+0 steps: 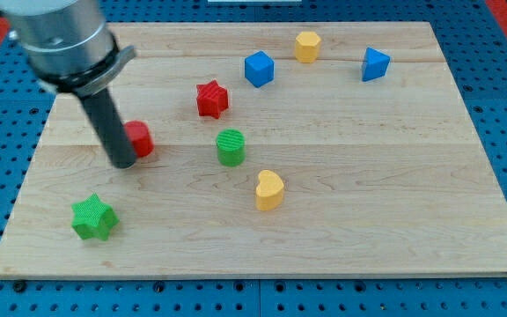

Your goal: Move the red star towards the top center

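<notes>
The red star [211, 99] sits on the wooden board [394, 176], left of centre in the upper half. My tip [123, 164] rests on the board at the view's left, touching the left side of a small red block [139, 139]. The tip is well to the left of the red star and below it. The rod and its grey mount rise toward the view's top left and hide part of the red block.
A blue cube [259, 69], a yellow block [306, 46] and a blue block [374, 63] lie along the top. A green cylinder [231, 147] and a yellow heart [269, 189] lie below the star. A green star [92, 217] is at bottom left.
</notes>
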